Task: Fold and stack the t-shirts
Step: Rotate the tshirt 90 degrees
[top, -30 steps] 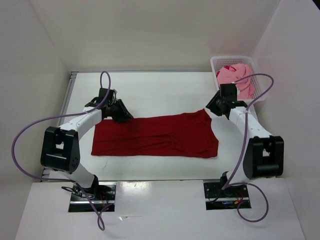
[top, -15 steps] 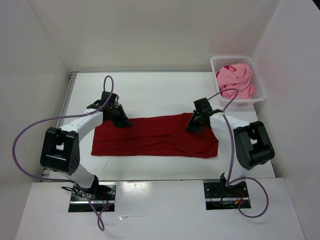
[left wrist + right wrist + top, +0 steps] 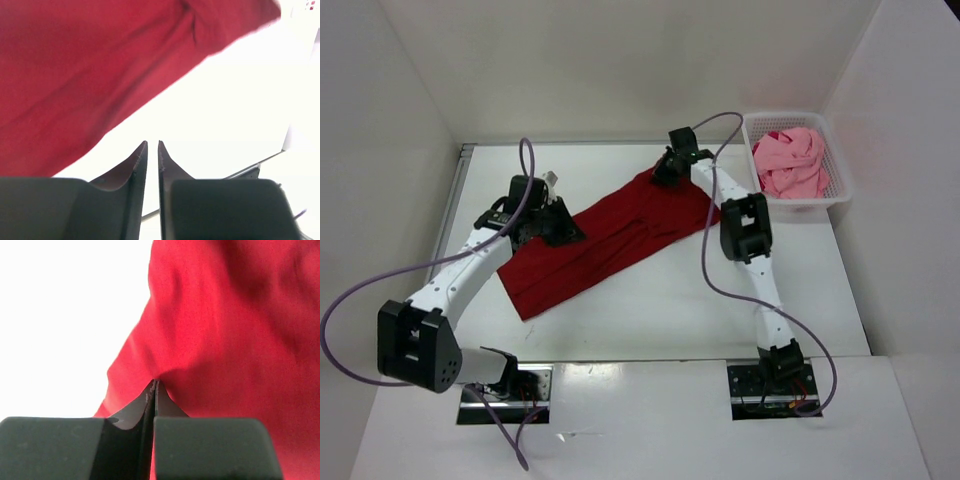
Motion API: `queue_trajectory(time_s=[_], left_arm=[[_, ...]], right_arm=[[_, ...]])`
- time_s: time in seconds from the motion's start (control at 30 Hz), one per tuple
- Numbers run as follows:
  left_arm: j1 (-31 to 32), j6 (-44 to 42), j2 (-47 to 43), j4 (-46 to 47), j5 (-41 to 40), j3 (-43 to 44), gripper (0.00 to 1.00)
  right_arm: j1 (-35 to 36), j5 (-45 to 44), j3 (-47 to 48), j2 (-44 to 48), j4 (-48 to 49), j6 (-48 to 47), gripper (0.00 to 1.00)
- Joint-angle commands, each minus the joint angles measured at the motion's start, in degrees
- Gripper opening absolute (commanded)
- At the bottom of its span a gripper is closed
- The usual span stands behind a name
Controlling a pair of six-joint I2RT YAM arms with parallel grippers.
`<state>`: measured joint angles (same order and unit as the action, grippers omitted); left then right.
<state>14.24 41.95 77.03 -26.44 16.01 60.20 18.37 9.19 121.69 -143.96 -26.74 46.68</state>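
Seen from above, the right pincer (image 3: 663,172) reaches far across the table (image 3: 650,310) and sits on the far right end of the dark red t-shirt (image 3: 610,235). The left pincer (image 3: 560,228) hovers over the far edge of the same cloth, closer to its left end. The shirt lies flat but askew, and its long axis runs from the near left corner up to the far right. Its near left end lies free, and the left arm is clearly the nearer one to it. A pink t-shirt (image 3: 790,160) waits bunched in the basket (image 3: 840,190) at the far right, well apart from both pincers. From the left wrist, the left pincer (image 3: 152,143) shows only a narrow slit between its fingers, with white table in the slit and no cloth. The red cloth (image 3: 75,75) lies ahead of it and to the left, so I judge it grips nothing. From the right wrist, the right pincer (image 3: 154,381) is pressed fully together, and the shirt (image 3: 225,340) gathers into a fold exactly at its tips, so it holds the cloth there. I think the next move needs the left pincer to take the edge in front of it, so the two arms can pull the shirt straight along its length.
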Motion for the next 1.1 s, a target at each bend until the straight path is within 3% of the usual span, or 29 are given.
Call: queue_trajectory(time_s=[0.0,0.03,0.07,0.1,0.17,0.27,0.3,0.33,0.37,0.43,0.53,0.57,0.6,0.7,1.07], left_arm=[[0.2,-1.3,-2.6,-3.3,-1.2,-0.5,0.21],[-0.4,-1.3,-3.2,-3.4,-1.8,0.0,0.23],[-0.4,-1.3,-3.2,-4.1,-1.8,0.6,0.24],[-0.4,-1.3,-3.7,-4.1,-1.8,0.6,0.26],[-1.0,-1.3,-3.7,-4.1,-2.3,1.3,0.31],[-2.2,-1.9,-3.7,-4.7,-2.3,1.9,0.35],[-2.2,-2.6,-3.2,-4.7,-2.3,2.5,0.37],[-2.8,-2.6,-3.2,-4.7,-2.3,2.5,0.38],[-3.9,-3.1,-2.7,-4.7,-2.3,2.5,0.40],[-5.0,-3.7,-2.7,-4.7,-1.8,2.5,0.42],[-5.8,-4.9,-2.1,-4.7,-1.2,2.5,0.42],[-6.3,-5.0,-2.1,-4.7,-0.6,2.5,0.42],[-6.3,-5.0,-2.1,-4.7,-0.6,1.9,0.42],[-6.3,-5.0,-1.4,-4.2,0.8,1.9,0.42],[-6.3,-5.0,-2.0,-4.1,1.9,0.9,0.42]], right_arm=[[1.5,4.4,48.3,-20.2,-18.4,-2.1,0.04],[1.5,8.1,50.4,-21.9,-19.8,-1.2,0.08],[0.8,11.3,42.6,-13.0,-11.2,1.4,0.08],[0.8,11.4,37.1,-9.2,-9.7,0.6,0.08],[2.5,5.0,29.8,-2.8,-10.7,-6.5,0.11],[2.5,3.4,20.0,8.5,-11.2,-11.2,0.26],[2.5,4.1,14.6,17.1,-8.4,-11.2,0.29],[2.5,5.6,0.3,22.2,-4.3,-11.2,0.38],[2.5,5.6,-6.8,26.9,-0.4,-11.2,0.42],[2.5,5.6,-22.5,36.9,4.8,-10.6,0.44],[2.5,3.0,-38.2,43.4,5.8,-11.7,0.22],[2.0,2.2,-41.2,44.1,5.8,-12.4,0.08],[1.2,1.7,-43.6,44.1,6.4,-12.4,0.01],[-2.0,-0.9,-49.5,44.6,8.1,-12.4,0.00],[-8.8,-5.4,-46.1,31.2,8.6,-14.1,0.00]])
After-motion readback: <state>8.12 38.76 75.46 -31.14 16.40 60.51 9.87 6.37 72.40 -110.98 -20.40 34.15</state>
